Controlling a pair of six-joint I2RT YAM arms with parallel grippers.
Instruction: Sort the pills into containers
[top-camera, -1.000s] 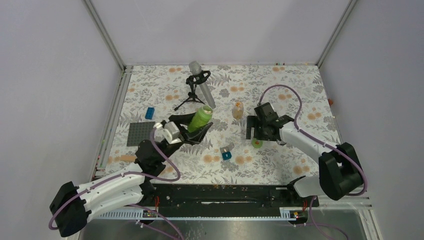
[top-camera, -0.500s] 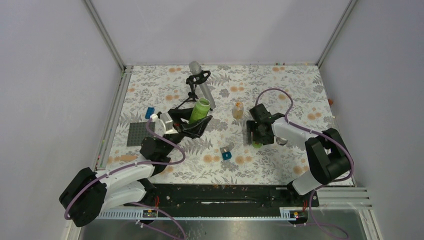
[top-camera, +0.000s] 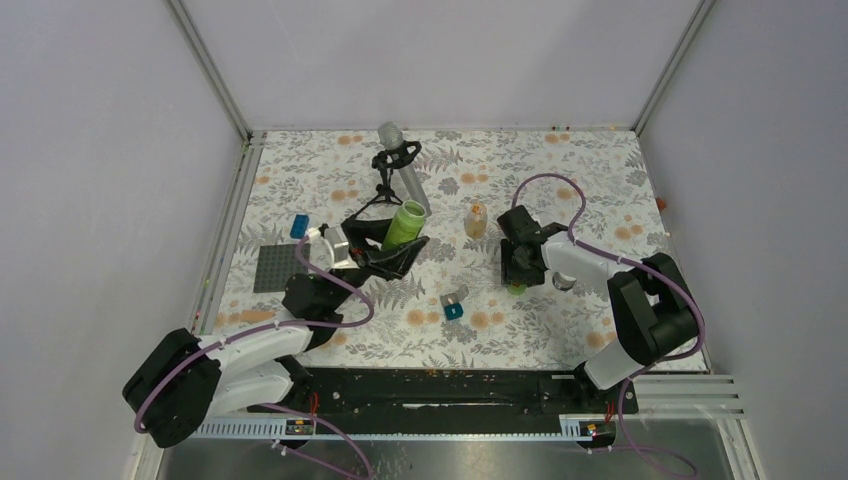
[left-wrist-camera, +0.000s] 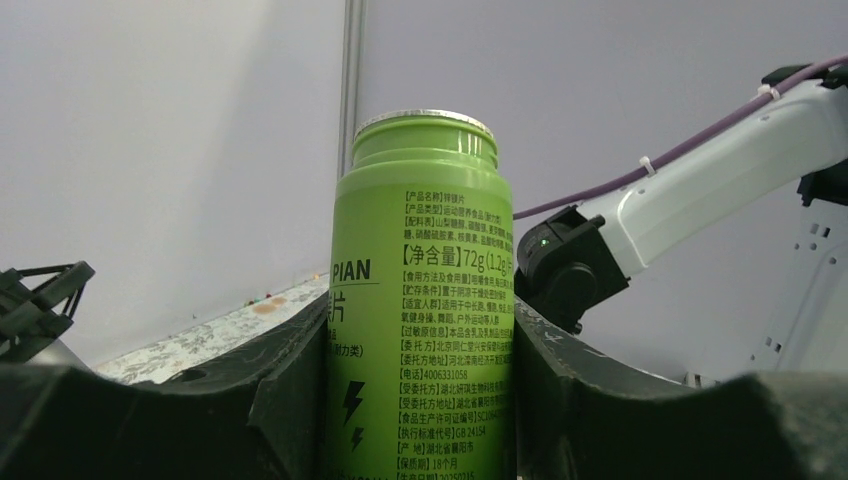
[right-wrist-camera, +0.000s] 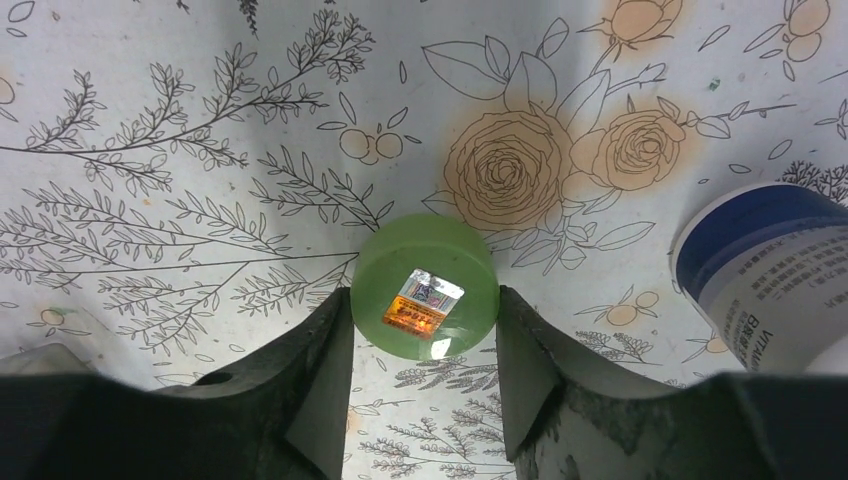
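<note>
A green pill bottle (top-camera: 403, 224) with no cap stands upright between the fingers of my left gripper (top-camera: 388, 247), which is shut on it. In the left wrist view the bottle (left-wrist-camera: 425, 300) fills the gap of the left gripper (left-wrist-camera: 420, 400), and both pads press its sides. The bottle's round green cap (right-wrist-camera: 425, 285) lies flat on the flowered table. My right gripper (right-wrist-camera: 425, 315) is down over it with a fingertip against each side. From above, the cap (top-camera: 515, 289) peeks out under the right gripper (top-camera: 515, 274). No loose pills show.
A white and blue bottle (right-wrist-camera: 765, 280) lies just right of the right gripper. A small amber bottle (top-camera: 476, 220) stands behind it. A microphone on a tripod (top-camera: 400, 165), a grey baseplate (top-camera: 277, 267), a blue brick (top-camera: 299, 226) and a teal block (top-camera: 453, 305) are also on the table.
My right gripper has come down around the green cap and its jaws have closed onto it. The left arm has drawn back a little and stood the green bottle more upright.
</note>
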